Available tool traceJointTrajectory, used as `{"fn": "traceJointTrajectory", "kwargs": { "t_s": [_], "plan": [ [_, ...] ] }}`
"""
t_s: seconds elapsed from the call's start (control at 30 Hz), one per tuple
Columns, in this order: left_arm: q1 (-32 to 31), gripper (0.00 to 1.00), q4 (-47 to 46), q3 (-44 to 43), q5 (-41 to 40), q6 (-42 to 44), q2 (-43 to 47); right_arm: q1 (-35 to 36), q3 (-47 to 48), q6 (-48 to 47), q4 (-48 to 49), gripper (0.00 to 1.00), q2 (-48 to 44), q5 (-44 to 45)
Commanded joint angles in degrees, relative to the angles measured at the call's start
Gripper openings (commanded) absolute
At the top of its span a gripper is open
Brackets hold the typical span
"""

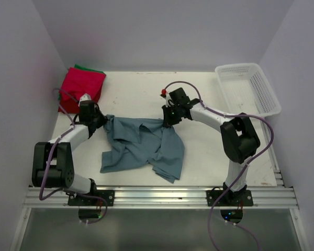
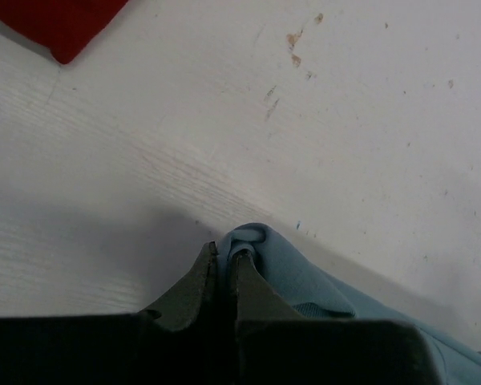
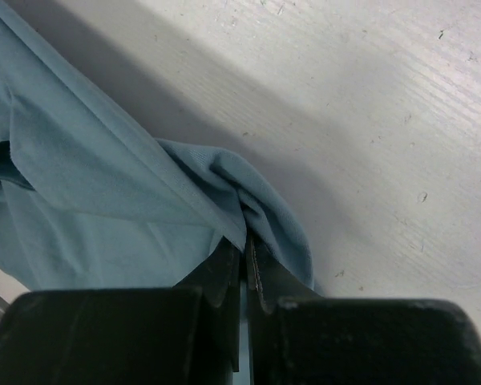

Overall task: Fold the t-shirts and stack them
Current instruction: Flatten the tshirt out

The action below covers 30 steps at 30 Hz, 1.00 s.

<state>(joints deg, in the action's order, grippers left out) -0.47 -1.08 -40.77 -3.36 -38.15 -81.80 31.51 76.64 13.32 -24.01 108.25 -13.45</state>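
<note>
Top external view: the blue-grey t-shirt [image 1: 141, 146] lies rumpled mid-surface [image 1: 141, 91]. The left hand [image 1: 101, 121] at its ten o'clock corner and the right hand [image 1: 168, 118] at one o'clock are each clamped on a thin pinch of cloth. The red folded shirts [image 1: 81, 86] sit far at ten o'clock. Such shallow grips may slip under tension, dropping a corner and bunching the shirt.

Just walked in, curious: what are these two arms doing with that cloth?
They are folding t-shirts. The left gripper and the right gripper are each shut on the far edge of a blue-grey t-shirt, which lies rumpled on the table between them. A folded red t-shirt sits on a green one at the far left corner. A white basket stands far right.
</note>
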Motion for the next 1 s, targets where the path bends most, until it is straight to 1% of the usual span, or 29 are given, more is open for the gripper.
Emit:
{"fn": "traceJointTrajectory", "kwargs": {
  "t_s": [0.0, 0.03, 0.07, 0.1, 0.17, 0.23, 0.27, 0.3, 0.33, 0.37, 0.4, 0.47, 0.5, 0.53, 0.6, 0.67, 0.7, 0.73, 0.77, 0.8, 0.87, 0.9, 0.97],
  "plan": [
    [8.02, 0.0, -2.52, -3.96, -13.35, 2.03, -3.19, -3.56, -1.67, -0.75, -8.43, 0.0, -1.9, 8.44],
    [8.29, 0.11, -2.7, -3.88, -13.34, 1.85, -3.45, -3.64, -1.84, -0.75, -8.33, 0.0, -2.16, 8.36],
    [8.47, 0.4, -2.96, -3.79, -12.91, 1.33, -3.54, -3.56, -2.46, -0.75, -8.16, 0.0, -2.51, 8.09],
    [8.55, 0.47, -3.31, -3.7, -12.9, 1.15, -3.46, -3.47, -2.72, -0.75, -7.9, 0.0, -2.69, 8.0],
    [8.56, 0.59, -2.96, -3.26, -12.99, 0.54, -1.1, -3.47, -3.42, -0.75, -7.63, 0.0, -3.04, 7.65],
    [8.56, 0.63, -5.5, -0.9, -11.94, 0.8, 2.24, -3.47, -4.04, -0.75, -6.84, 0.01, -3.39, 7.56],
    [8.47, 0.7, -6.38, -0.02, -10.46, 1.15, 6.61, -3.38, -4.57, -0.58, -6.67, 0.08, -3.74, 7.56],
    [8.21, 0.72, -8.04, 0.86, -9.92, 1.5, 9.09, -3.38, -4.83, -0.58, -6.4, 0.14, -4.01, 7.74],
    [6.99, 0.8, -8.75, 2.35, -9.39, 1.94, 11.55, -3.47, -5.01, -0.4, -5.88, 0.18, -4.18, 7.91],
    [5.84, 0.87, -9.54, 2.89, -8.52, 4.03, 15.84, -3.47, -5.18, -0.31, -5.7, 0.2, -4.18, 8.0],
    [4.53, 0.91, -9.38, 3.15, -7.38, 5.18, 17.45, -3.38, -5.19, -0.31, -5.35, 0.25, -4.27, 8.0],
    [-1.26, 0.92, -6.32, 1.84, -5.8, 7.29, 20.0, -3.38, -5.19, -0.4, -4.91, 0.29, -4.18, 7.3],
    [-2.68, 0.92, -5.52, 1.93, -2.31, 8.26, 20.45, -3.38, -5.01, -0.4, -4.73, 0.34, -3.84, 7.13],
    [-5.39, 0.92, -4.64, 2.19, -1.31, 8.79, 20.89, -3.38, -4.75, -0.4, -4.64, 0.35, -3.22, 6.69],
    [-7.43, 0.92, -3.84, 3.24, 4.56, 10.28, 21.77, -3.47, -4.13, -0.31, -4.12, 0.44, -2.78, 6.16],
    [-9.37, 0.92, -2.44, 4.3, 6.86, 11.34, 22.12, -3.38, -2.74, 0.04, -4.38, 0.55, -1.9, 6.25],
    [-9.63, 0.91, -1.3, 4.65, 10.09, 11.78, 21.86, -3.38, -2.2, 0.47, -4.55, 0.66, -1.72, 6.68],
    [-9.99, 0.91, 0.1, 4.48, 10.38, 11.87, 21.42, -3.38, -1.68, 0.74, -5.08, 0.74, -1.64, 7.12],
    [-10.34, 0.9, 3.86, 4.21, 10.56, 12.05, 19.85, -3.38, -0.71, 1.7, -5.26, 0.85, -1.98, 7.99],
    [-10.95, 0.89, 5.37, 3.78, 10.65, 12.05, 18.88, -3.38, -0.27, 2.14, -5.43, 0.92, -2.33, 8.61],
    [-11.48, 0.88, 7.23, 3.25, 10.65, 11.87, 16.69, -3.38, 0.52, 2.93, -5.96, 0.94, -4.26, 9.84],
    [-12.53, 0.87, 8.02, 3.24, 11.09, 11.96, 16.06, -3.38, 0.61, 3.81, -6.13, 0.99, -5.05, 11.24],
    [-14.02, 0.86, 8.72, 3.07, 11.27, 12.4, 14.4, -3.29, 0.61, 4.43, -6.66, 0.99, -7.51, 12.74]
  ]
}}
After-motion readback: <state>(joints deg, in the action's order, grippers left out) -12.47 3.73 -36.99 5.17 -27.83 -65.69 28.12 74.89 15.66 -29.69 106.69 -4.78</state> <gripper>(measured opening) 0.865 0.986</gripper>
